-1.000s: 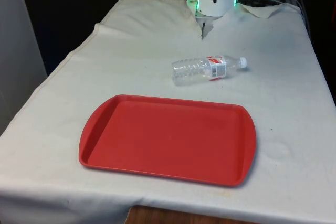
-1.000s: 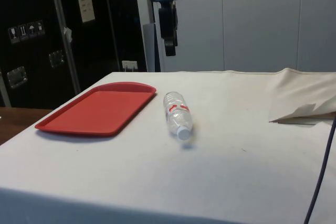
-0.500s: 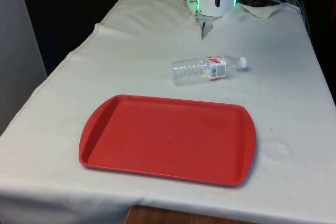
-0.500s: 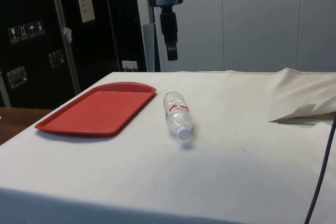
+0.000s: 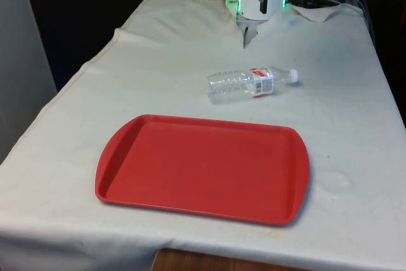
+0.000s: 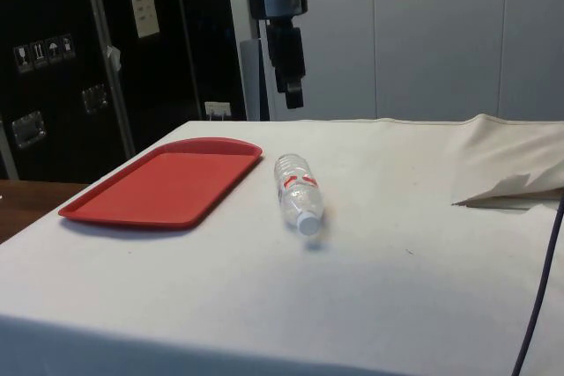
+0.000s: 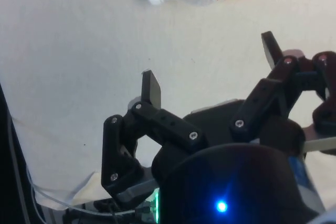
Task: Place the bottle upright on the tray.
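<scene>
Change since earlier: gripper (image 6: 291,85) lower above the table (image 5: 355,150) than 1 second ago, drawn a little toward the cap side of the bottle; bottle and tray unmoved.
Fingers: spread wide apart in the wrist view, nothing between them (image 7: 151,87).
Bottle (image 5: 251,83): clear plastic, red-and-white label, white cap; lying on its side on the cloth, cap toward the front view's right; just beyond the tray's far edge, apart from it.
Tray (image 5: 127,185): red, flat, shallow rim, on the near part of the table; nothing in it.
Step in hand: approach, judged from the gripper hanging well above the bottle with no contact yet.
Next move: likely lowering the open fingers astride the bottle's body, closing across its width, then lifting, turning it cap-up and setting it on the tray.
Risk: round, light bottle may roll if nudged off-centre.
</scene>
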Robot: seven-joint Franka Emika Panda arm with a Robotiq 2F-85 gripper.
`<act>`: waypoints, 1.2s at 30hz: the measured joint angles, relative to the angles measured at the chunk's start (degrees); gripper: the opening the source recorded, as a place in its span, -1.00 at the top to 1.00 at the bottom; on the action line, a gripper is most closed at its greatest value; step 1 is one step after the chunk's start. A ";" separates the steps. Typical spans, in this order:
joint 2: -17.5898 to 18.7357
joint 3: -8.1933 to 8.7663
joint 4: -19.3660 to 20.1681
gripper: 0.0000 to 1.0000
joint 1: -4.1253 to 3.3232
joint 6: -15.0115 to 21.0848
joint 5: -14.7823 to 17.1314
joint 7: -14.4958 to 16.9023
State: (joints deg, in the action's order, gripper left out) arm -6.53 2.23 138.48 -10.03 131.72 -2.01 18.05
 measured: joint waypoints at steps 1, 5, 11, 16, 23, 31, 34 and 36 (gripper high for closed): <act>0.11 0.00 0.11 -1.00 0.00 0.11 0.00 0.46; 0.52 0.00 0.29 -1.00 0.00 0.57 0.00 1.72; 1.32 0.00 0.57 -1.00 0.00 1.55 0.00 4.76; 1.89 0.00 0.80 -1.00 0.00 2.23 0.00 6.82; 2.58 -0.17 1.03 -1.00 0.00 2.81 0.00 9.40; 3.61 -0.52 1.09 -1.00 0.00 3.38 -0.06 12.95; 3.90 -0.69 1.09 -1.00 0.00 3.44 -0.06 14.15; 3.95 -0.74 1.09 -1.00 0.00 3.44 -0.06 14.55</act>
State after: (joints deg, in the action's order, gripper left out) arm -2.58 1.49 139.57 -10.03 135.16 -2.06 32.60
